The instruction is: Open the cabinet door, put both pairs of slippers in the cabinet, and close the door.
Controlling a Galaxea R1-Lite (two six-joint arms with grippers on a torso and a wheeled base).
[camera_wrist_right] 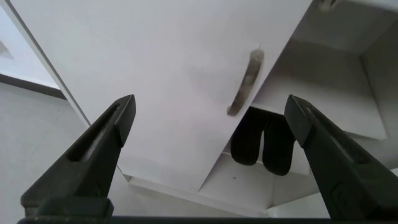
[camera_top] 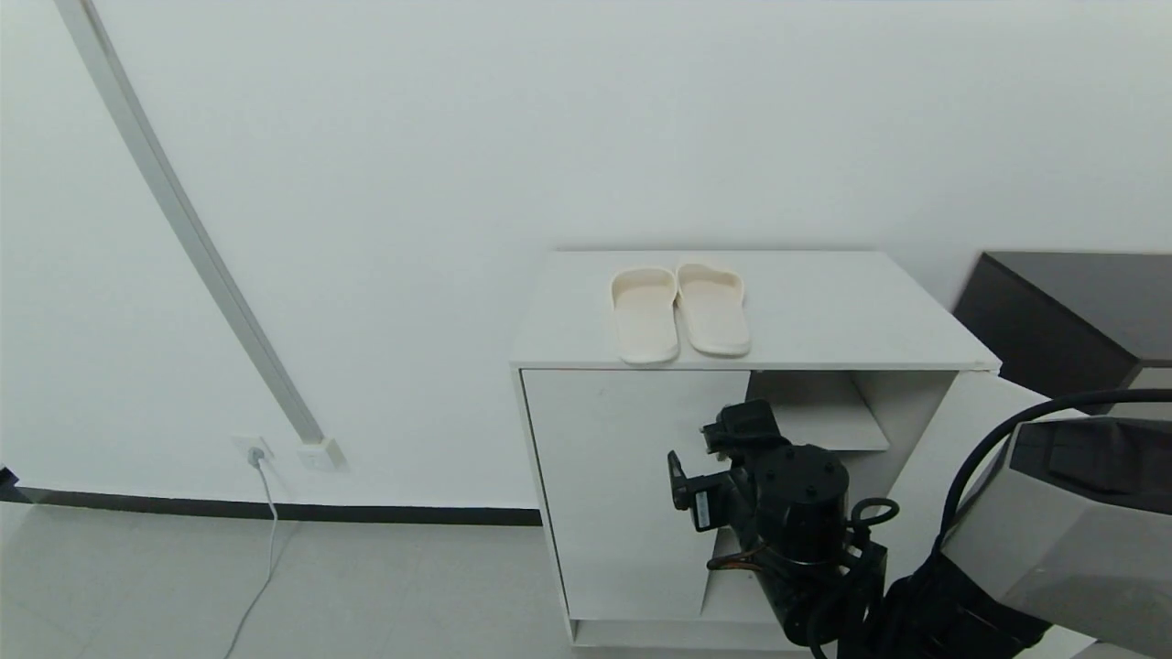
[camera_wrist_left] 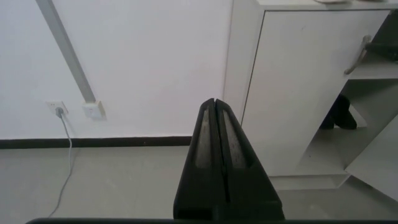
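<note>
Cabinet (camera_top: 824,311): right door (camera_top: 961,439) open, left door (camera_top: 632,485) shut. Dark slippers (camera_wrist_right: 261,146) sit on a lower shelf inside; cream slippers (camera_top: 679,313) lie side by side on top. Right gripper (camera_wrist_right: 210,106) faces the shut door's handle (camera_wrist_right: 245,81), fingers wide apart, empty; left gripper (camera_wrist_left: 214,106) hangs off to the cabinet's left, fingers pressed together. Wall socket (camera_top: 255,451) with cable at left.

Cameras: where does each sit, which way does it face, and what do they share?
Head view: on the head, looking forward and down at the cabinet with cream slippers on top; right arm at lower right.
Left wrist view: low, left of the cabinet, facing its closed door; left gripper shut in front.
Right wrist view: close to the door, facing handle and dark slippers; right gripper open.
Shared: both wrist views show handle and dark slippers.
</note>
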